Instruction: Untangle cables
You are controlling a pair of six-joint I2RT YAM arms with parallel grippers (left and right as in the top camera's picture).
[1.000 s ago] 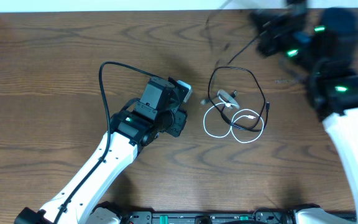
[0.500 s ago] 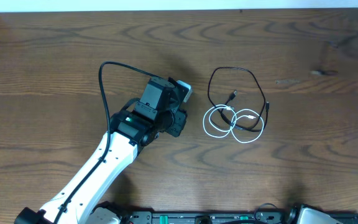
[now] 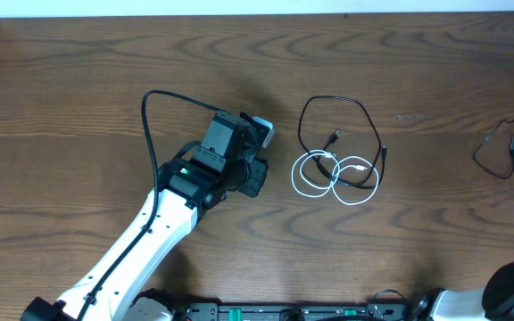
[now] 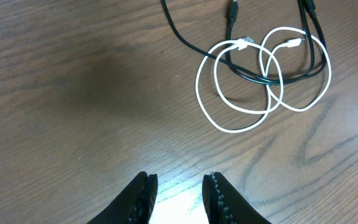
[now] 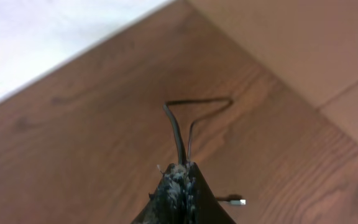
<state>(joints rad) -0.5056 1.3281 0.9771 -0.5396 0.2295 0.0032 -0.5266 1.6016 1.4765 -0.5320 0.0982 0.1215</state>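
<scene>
White left arm (image 3: pixel 141 241), green LED (image 3: pixel 184 170), black cable (image 3: pixel 146 116); left end effector (image 4: pixel 179 182) black, ridged.

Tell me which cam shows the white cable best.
Left wrist: the white cable is large and sharp, both loops and plugs clear, crossing the black cable. Overhead shows it whole but small. Right wrist doesn't show it.

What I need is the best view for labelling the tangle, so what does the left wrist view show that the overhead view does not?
Only the left wrist view: the left gripper seen along its fingers, which stand apart with nothing between them, and the cable crossings close up.

Only overhead: the whole left arm, the full top loop of the black cable, and a thin dark cord at the right edge.

Both: the white cable tangled with the black cable on the wooden table.
</scene>
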